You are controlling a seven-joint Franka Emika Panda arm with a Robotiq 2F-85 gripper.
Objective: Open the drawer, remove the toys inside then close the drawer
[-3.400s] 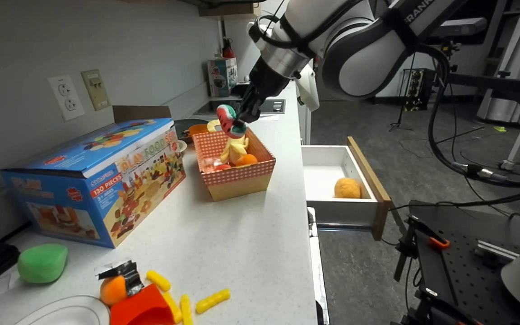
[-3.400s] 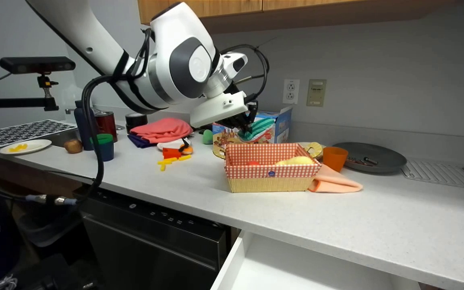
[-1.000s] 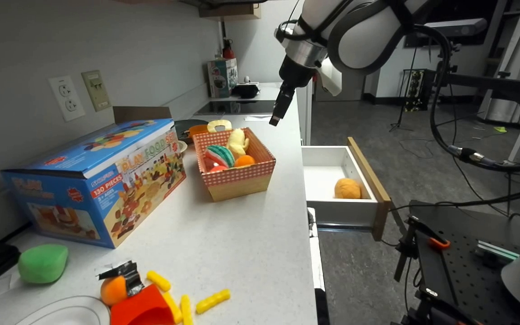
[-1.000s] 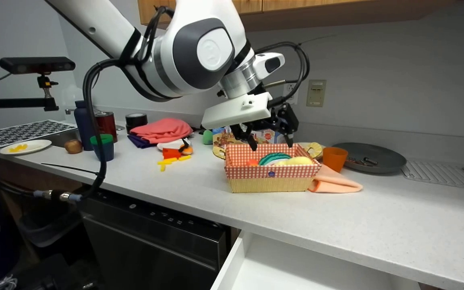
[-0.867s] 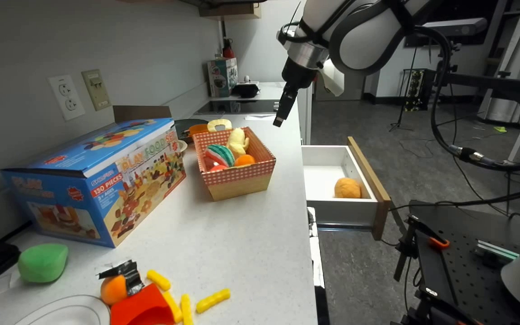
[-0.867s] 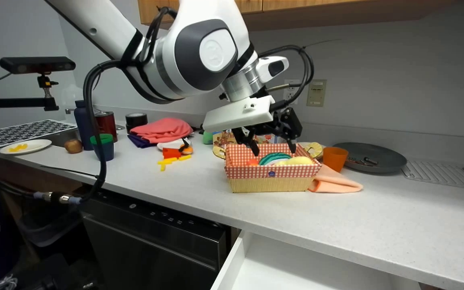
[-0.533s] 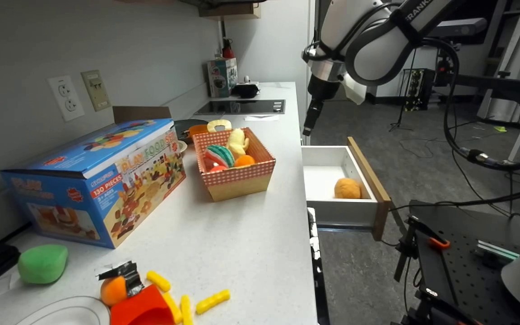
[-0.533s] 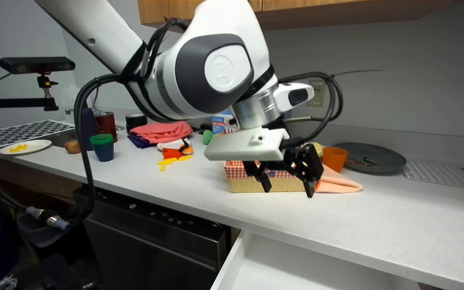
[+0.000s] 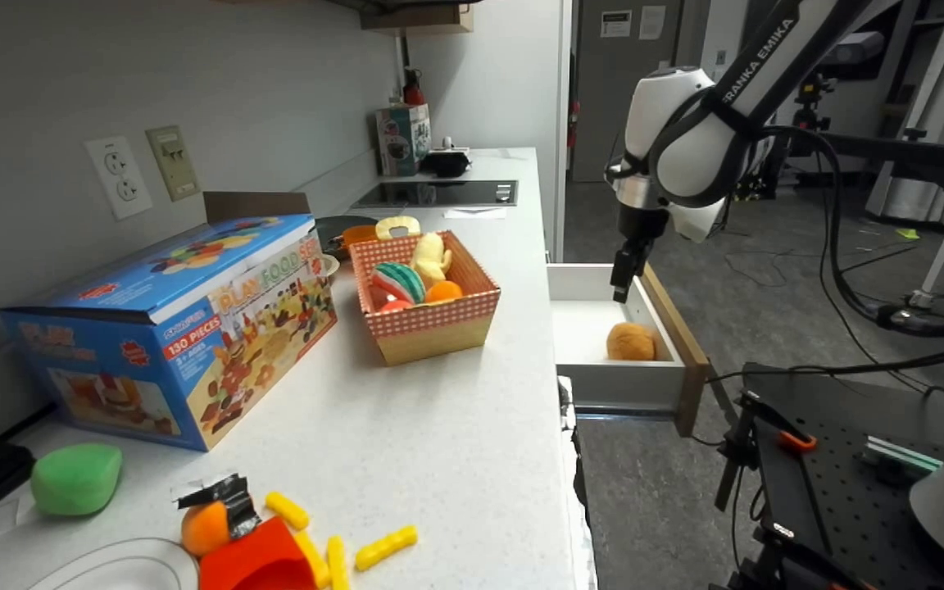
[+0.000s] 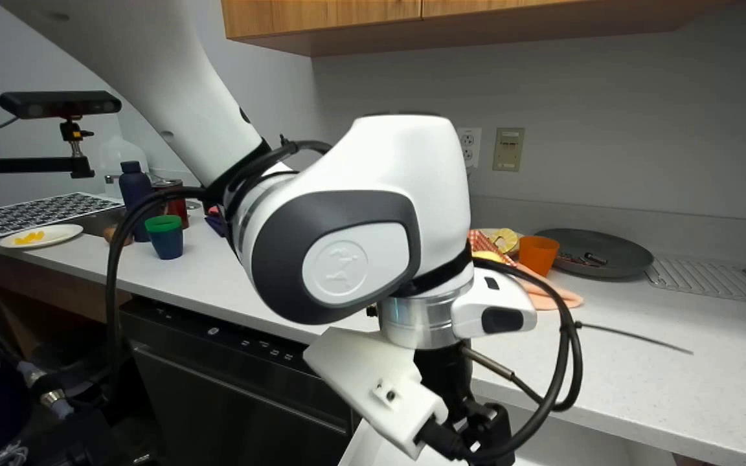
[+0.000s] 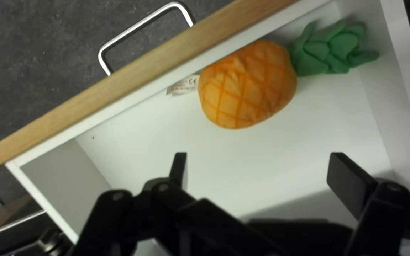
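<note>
Orange and green, the toy pineapple (image 11: 248, 85) lies in the pulled-out drawer (image 11: 137, 145), near its front, just beyond my jaws, which stand wide apart over the drawer's white bottom.

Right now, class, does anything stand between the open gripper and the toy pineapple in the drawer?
Nothing visible does: in the wrist view, only bare drawer floor shows between the gripper and the toy pineapple.
</note>
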